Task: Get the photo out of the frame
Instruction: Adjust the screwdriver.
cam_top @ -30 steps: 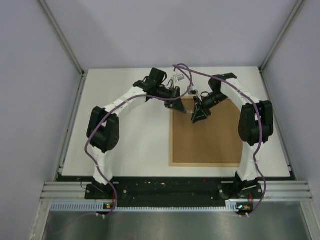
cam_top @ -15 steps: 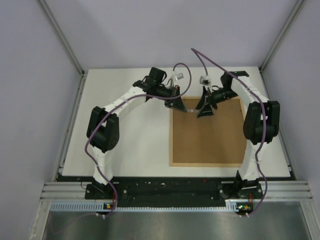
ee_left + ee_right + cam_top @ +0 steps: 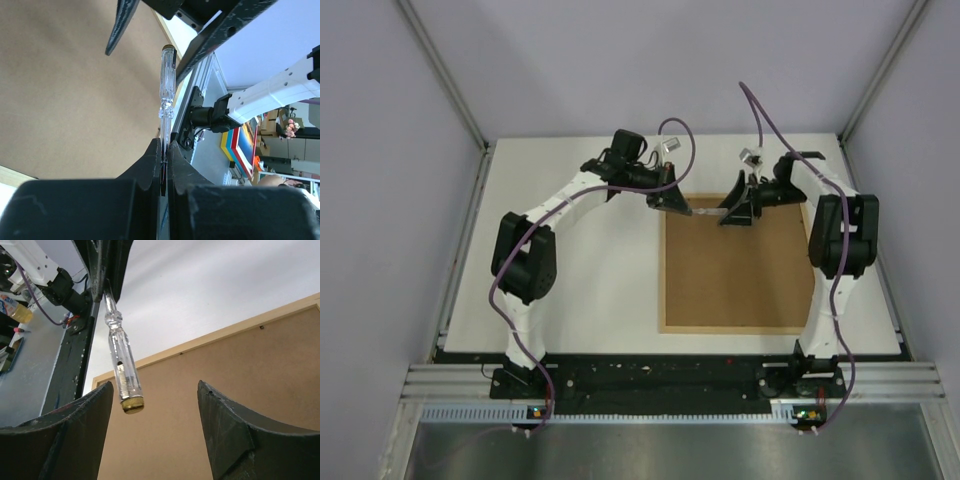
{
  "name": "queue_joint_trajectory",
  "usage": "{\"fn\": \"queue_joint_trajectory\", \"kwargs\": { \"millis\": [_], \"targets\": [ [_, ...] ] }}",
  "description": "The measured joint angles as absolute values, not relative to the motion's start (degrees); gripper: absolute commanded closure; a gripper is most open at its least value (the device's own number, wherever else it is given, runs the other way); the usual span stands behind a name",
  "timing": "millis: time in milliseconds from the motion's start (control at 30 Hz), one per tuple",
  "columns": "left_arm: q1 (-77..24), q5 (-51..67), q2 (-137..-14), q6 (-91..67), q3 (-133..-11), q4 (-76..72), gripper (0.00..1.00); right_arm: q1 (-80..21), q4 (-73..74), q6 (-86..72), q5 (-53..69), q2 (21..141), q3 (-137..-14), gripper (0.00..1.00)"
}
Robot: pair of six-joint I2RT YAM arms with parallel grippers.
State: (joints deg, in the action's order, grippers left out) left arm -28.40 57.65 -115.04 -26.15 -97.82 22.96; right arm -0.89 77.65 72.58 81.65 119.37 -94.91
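Screwdriver (image 3: 166,80) pinched by shaft in closed left end effector (image 3: 163,150), right end effector (image 3: 154,392) spread wide, straddling handle end

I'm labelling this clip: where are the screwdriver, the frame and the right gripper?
screwdriver (image 3: 166,75): left wrist view, clear handle.
frame (image 3: 735,280): top view, brown back.
right gripper (image 3: 155,390): right wrist view, midway between fingertips.

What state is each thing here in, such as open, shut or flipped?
frame: lying flat, brown back up.
photo: hidden from view.
screwdriver: held in the air by its shaft.
left gripper: shut on the screwdriver.
right gripper: open, straddling the screwdriver's handle end.
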Motion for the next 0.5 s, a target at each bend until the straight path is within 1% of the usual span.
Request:
{"fn": "queue_joint_trajectory", "kwargs": {
  "millis": [233,500],
  "targets": [
    [-28.4,57.7,-115.0,-27.1,-97.8,22.2,1.00,-1.4,77.6,73.1,82.9,121.8,-94.8,0.42],
    [-28.4,58.0,-115.0,-27.4,-97.8,21.8,1.00,-4.3,77.6,72.9,83.4,121.8,-94.9,0.47]
  ]
}}
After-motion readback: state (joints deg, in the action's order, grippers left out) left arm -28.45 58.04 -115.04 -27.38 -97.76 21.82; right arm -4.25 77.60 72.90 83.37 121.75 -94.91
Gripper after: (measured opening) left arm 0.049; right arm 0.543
